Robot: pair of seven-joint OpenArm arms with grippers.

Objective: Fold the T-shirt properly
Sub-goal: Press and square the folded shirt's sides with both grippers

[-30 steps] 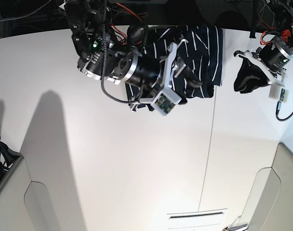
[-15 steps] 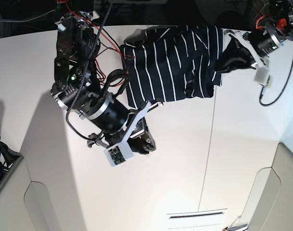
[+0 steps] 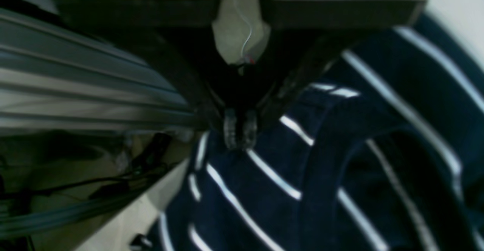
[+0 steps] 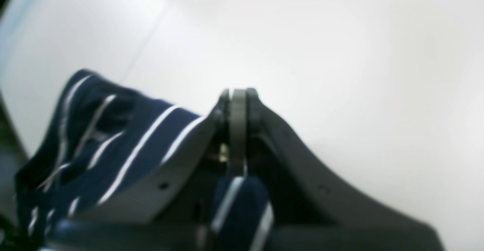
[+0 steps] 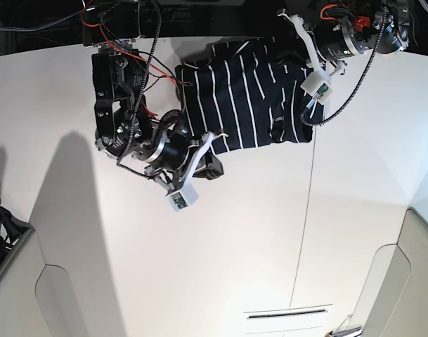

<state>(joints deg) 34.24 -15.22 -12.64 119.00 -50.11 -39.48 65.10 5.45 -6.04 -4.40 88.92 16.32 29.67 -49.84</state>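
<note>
With both grippers shut but empty above striped T-shirt (image 5: 245, 95) at upper centre, step = grasp not done: right gripper (image 4: 237, 109) holds nothing, left gripper (image 3: 239, 133) holds nothing. Next, prob.: grasp, lift + fold over evenly.

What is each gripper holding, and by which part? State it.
Both grippers are shut on nothing, above the dark navy white-striped fabric T-shirt: neither gripper pinches any part of it.
</note>
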